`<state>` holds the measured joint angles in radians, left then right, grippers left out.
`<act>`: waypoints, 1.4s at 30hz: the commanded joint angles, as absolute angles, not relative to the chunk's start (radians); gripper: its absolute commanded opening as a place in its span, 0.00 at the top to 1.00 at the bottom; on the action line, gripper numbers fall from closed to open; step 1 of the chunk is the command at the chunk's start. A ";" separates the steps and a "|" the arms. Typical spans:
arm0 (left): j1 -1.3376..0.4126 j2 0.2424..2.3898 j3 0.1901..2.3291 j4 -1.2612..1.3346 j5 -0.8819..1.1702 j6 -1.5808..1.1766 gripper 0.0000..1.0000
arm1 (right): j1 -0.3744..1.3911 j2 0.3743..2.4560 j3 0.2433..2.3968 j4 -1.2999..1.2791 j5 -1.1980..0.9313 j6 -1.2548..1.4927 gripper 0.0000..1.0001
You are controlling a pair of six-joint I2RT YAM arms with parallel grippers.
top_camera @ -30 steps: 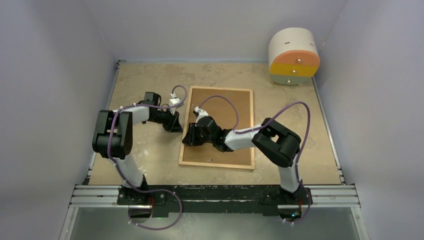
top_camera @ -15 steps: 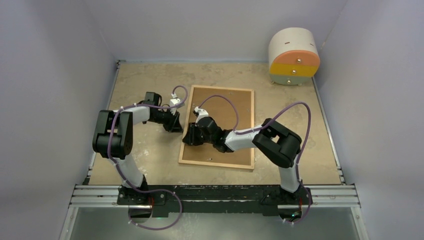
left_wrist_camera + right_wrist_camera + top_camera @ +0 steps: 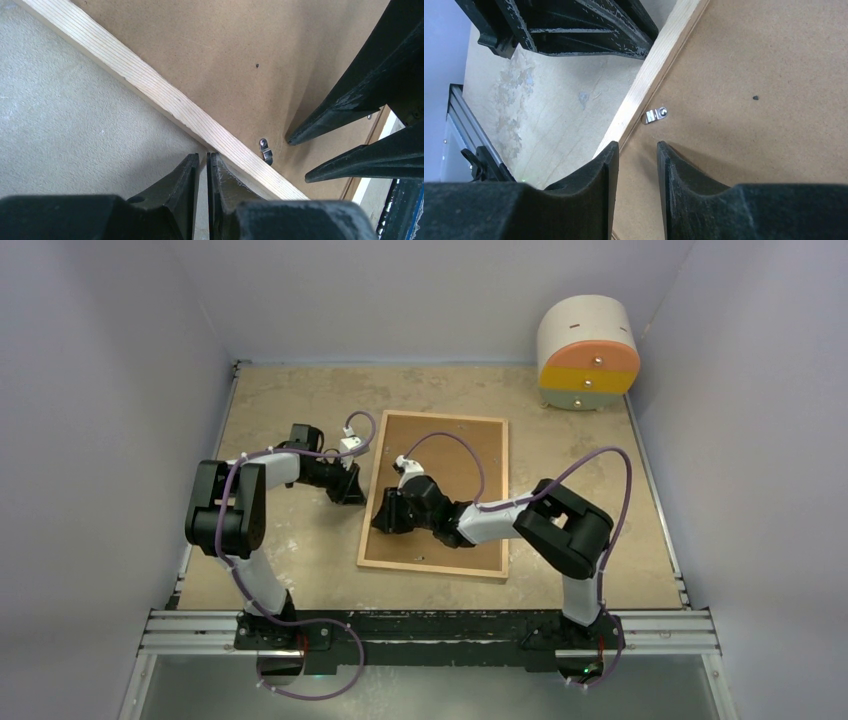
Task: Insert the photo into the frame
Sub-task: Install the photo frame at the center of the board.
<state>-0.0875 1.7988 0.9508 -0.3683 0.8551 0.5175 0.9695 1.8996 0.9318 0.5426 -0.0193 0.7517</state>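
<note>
The frame (image 3: 432, 569) lies face down mid-table, its light wooden moulding (image 3: 150, 87) around a brown backing panel (image 3: 470, 455). The photo is hidden. My left gripper (image 3: 203, 156) is shut and empty, its tips on the table against the outside of the frame's left moulding (image 3: 659, 60); the top view shows the left gripper (image 3: 354, 490) there. My right gripper (image 3: 636, 146) is open with nothing between its fingers. It hovers over the backing panel (image 3: 749, 75) just inside the same moulding, where the top view places the right gripper (image 3: 385, 518). A small metal clip (image 3: 655, 115) sits on the panel ahead of it.
A round drawer unit (image 3: 588, 350) in white, orange, yellow and green stands at the back right corner. Grey walls close in the table on three sides. A metal rail (image 3: 430, 630) runs along the near edge by the arm bases.
The right arm's elbow has swung right and its gripper has slid slightly right over the backing panel, jaws a little wider. The left arm has hardly moved.
</note>
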 commanded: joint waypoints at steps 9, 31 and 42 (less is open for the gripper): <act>-0.106 1.791 0.937 -0.382 0.865 0.549 0.86 | 0.968 1.978 1.019 0.508 -0.042 0.749 0.64; -0.111 1.783 0.999 -0.421 0.862 0.539 0.93 | 0.889 1.878 1.012 0.534 -0.104 0.740 0.64; -0.095 1.904 1.242 -0.242 0.863 0.255 0.56 | 0.582 1.943 1.239 0.390 -0.342 0.650 0.50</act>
